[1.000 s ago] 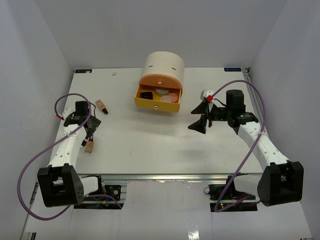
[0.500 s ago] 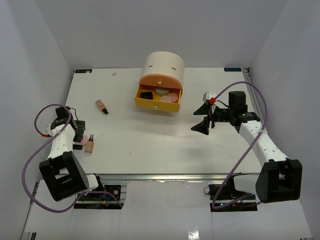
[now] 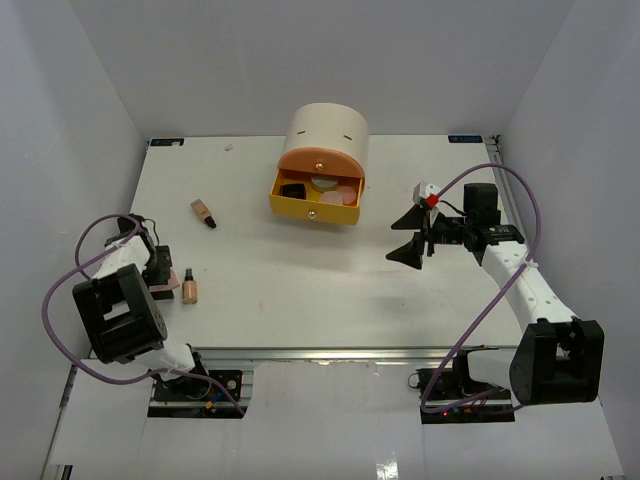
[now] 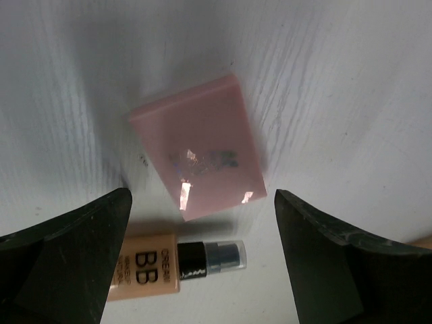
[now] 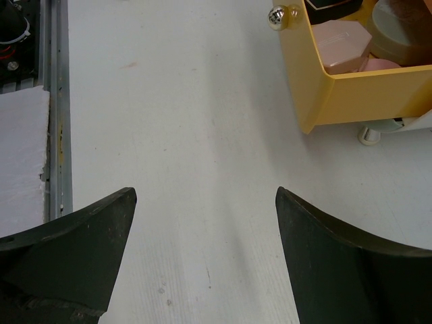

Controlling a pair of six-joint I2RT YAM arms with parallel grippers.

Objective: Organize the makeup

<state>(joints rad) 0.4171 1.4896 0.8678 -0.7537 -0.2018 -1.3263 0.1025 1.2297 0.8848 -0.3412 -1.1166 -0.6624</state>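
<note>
My left end effector (image 4: 202, 194) hangs released over the pink compact (image 4: 197, 154); closing askew could snag the bottle (image 4: 172, 263) just beside it.

Back centre of the table (image 3: 450, 300): drawer unit (image 3: 327, 135), its drawer (image 3: 312, 210) pulled out in front, compacts (image 3: 338, 192) inside. One bottle (image 3: 204, 213) lies left of the drawer. Front left, second bottle (image 3: 188, 288) lies just beside a square compact (image 4: 199, 155), which is on its left.
</note>
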